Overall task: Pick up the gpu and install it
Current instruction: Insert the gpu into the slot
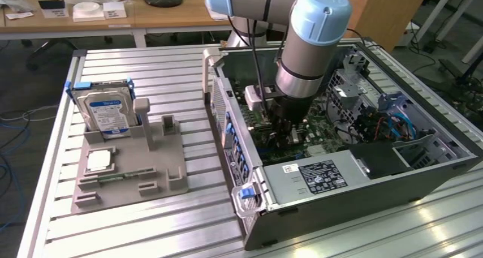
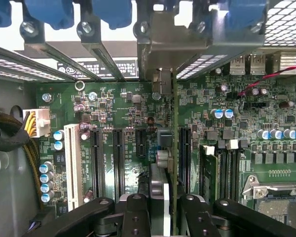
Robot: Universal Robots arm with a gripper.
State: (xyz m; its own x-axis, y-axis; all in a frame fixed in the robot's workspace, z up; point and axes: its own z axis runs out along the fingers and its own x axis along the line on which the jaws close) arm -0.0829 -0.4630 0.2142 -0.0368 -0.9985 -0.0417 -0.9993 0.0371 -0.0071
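Exterior view: slatted metal table (image 1: 151,224); wooden desks (image 1: 151,17) behind.

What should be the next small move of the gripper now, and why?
Probably a small, straight press down. The gripper holds the gpu edge-on above the motherboard inside the case, with the card's metal bracket near the rear slots. The card seems lined up along a slot, but I cannot tell if it is seated yet.

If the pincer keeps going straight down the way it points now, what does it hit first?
Probably the motherboard: the pincer is shut on the gpu, held edge-on, whose lower edge would likely reach a black expansion slot first. Depth is hard to judge.
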